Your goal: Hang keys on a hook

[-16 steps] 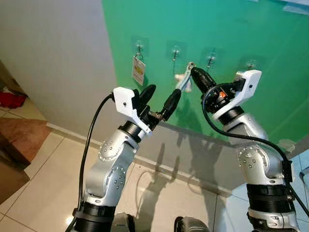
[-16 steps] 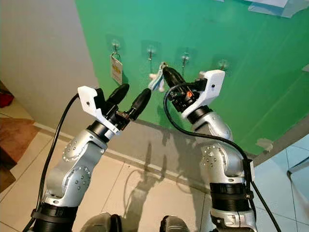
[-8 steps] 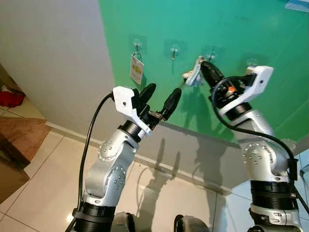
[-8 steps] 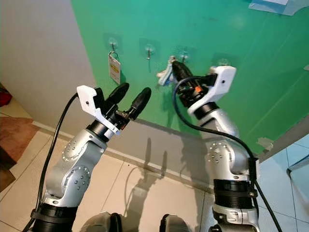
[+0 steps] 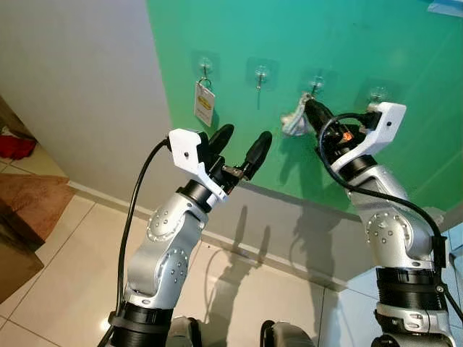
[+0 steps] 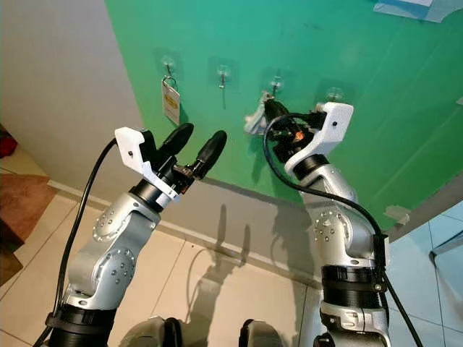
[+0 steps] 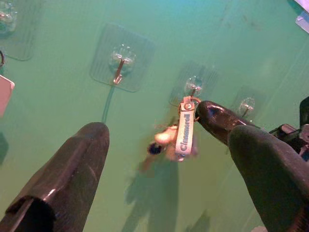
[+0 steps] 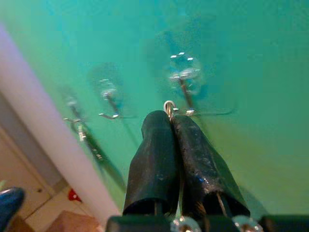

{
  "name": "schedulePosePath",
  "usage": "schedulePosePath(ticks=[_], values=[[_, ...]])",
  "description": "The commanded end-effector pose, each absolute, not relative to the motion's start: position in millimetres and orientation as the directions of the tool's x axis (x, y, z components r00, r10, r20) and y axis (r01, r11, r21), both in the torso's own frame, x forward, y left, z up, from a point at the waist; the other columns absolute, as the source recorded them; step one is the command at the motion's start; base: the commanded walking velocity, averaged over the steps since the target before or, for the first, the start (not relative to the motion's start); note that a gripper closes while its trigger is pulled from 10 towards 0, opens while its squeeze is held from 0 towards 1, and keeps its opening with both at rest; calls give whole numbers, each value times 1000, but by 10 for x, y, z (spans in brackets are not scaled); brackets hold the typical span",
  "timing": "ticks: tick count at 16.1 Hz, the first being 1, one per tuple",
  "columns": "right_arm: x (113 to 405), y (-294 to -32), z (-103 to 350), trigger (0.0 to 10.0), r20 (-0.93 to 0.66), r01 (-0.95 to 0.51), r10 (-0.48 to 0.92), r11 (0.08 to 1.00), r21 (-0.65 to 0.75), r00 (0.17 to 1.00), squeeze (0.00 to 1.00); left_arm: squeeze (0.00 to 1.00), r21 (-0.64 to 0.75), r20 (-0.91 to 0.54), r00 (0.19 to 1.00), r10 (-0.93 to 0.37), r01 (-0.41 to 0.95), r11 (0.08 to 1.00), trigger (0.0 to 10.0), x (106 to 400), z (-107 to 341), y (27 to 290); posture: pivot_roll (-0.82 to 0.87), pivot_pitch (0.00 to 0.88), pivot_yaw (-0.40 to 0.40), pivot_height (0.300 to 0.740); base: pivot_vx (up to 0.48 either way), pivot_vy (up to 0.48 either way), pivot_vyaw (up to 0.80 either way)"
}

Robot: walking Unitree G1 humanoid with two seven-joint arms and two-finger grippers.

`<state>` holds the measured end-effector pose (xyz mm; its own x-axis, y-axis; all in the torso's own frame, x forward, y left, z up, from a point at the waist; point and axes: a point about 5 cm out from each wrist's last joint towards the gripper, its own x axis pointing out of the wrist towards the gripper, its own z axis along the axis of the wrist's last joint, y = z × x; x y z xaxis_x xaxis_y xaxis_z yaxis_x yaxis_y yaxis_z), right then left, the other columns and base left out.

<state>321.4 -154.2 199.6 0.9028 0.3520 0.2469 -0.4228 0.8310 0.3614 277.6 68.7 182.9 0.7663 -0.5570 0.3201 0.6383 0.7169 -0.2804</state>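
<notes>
While your right gripper (image 8: 169,118) is pinching the keys (image 5: 295,123) by the ring, w/ the hook (image 8: 182,79) just past its tips, you're risking a drop if it's opening before the ring catches. Left gripper (image 5: 240,144) is idling, fingers apart.

green wall (image 5: 376,43) over grey band, pale tiled floor (image 5: 65,267)

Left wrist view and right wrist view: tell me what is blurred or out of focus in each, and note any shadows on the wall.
Left wrist view: the keys under the white tag are motion-blurred, with soft shadows on the green wall below them. Right wrist view: the right gripper is fairly sharp, pinching the key ring; the hooks beyond are soft. Left eye view: arm shadows fall on the grey wall base.
</notes>
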Motion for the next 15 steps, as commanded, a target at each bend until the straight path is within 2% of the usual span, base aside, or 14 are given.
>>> schedulePosePath(ticks=[1,6,10,15], values=[[3232,-1595,2042,10000,254,-402,326,839,366,911,0,0,-270,330,754,-568,652,708,10000,2736,1865,662,-16,152,-31,740,0,0,0],[3229,-1604,2087,10000,276,-414,325,826,383,904,0,0,-269,334,752,-568,654,707,10000,2732,1876,659,-16,150,-36,740,0,0,0],[3269,-1586,1931,10000,155,-370,336,852,369,929,0,0,-267,336,750,-569,656,706,10000,2725,1879,658,-15,148,-37,740,0,0,0],[3282,-1570,1902,10000,136,-358,331,844,399,934,0,0,-268,337,750,-570,656,705,10000,2725,1883,658,-15,148,-37,740,0,0,0]])
